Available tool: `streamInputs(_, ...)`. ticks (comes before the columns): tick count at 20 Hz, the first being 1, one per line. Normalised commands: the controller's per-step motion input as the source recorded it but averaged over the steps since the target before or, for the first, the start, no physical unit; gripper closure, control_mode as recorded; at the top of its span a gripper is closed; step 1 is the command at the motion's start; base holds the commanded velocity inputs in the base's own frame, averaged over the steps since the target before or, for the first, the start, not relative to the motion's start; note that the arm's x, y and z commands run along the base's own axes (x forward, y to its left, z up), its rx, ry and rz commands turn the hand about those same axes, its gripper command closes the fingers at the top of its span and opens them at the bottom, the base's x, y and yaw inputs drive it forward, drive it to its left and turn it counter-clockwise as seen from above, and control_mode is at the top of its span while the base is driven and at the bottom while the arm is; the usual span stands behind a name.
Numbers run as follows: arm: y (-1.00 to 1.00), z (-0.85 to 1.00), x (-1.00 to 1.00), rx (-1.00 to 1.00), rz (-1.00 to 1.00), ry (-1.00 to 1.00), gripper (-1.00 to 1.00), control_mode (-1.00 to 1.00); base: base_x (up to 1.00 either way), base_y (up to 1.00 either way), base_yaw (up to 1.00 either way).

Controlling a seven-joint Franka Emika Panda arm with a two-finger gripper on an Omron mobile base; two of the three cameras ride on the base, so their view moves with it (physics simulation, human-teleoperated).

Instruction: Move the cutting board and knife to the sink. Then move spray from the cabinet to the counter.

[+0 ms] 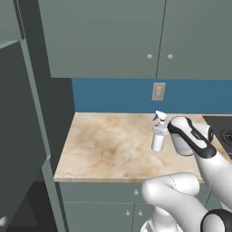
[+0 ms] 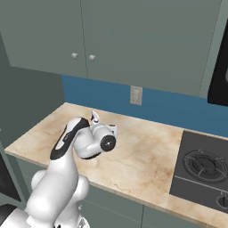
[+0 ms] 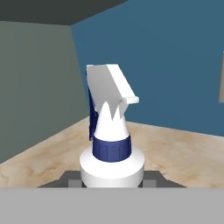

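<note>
My fingers (image 3: 70,178) are pinching the spray (image 1: 159,134) high on its smooth round pale body, holding it upright on the veined beige marble counter (image 1: 104,145), near the blue back wall, angular white trigger head up top

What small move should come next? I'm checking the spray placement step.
Probably open the tool and release. The spray stands upright between the fingers, over the counter, apparently with its base on or just above the marble, well in from the edge. If it still hangs slightly above, lower it first; contact is hard to judge here.
</note>
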Motion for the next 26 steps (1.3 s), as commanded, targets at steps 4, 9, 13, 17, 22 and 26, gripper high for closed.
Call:
streamInputs(4,0.00,-0.16,0.00,0.00,0.00,0.00,1.00,-1.00,0.00,0.00,0.00)
streamInputs(9,0.02,-0.14,0.00,0.00,0.00,0.00,1.00,-1.00,0.00,0.00,0.00)
streamInputs(13,0.12,-0.22,0.00,-0.03,0.00,0.00,1.00,-1.00,0.00,0.00,0.00)
streamInputs(17,0.12,-0.16,0.02,-0.04,0.00,0.00,1.00,-1.00,0.00,0.00,0.00)
streamInputs(22,0.08,-0.16,0.02,-0.03,0.00,-0.01,1.00,-1.00,0.00,0.00,0.00)
streamInputs(26,0.04,-0.16,0.00,-0.02,0.00,-0.04,1.00,-1.00,0.00,0.00,0.00)
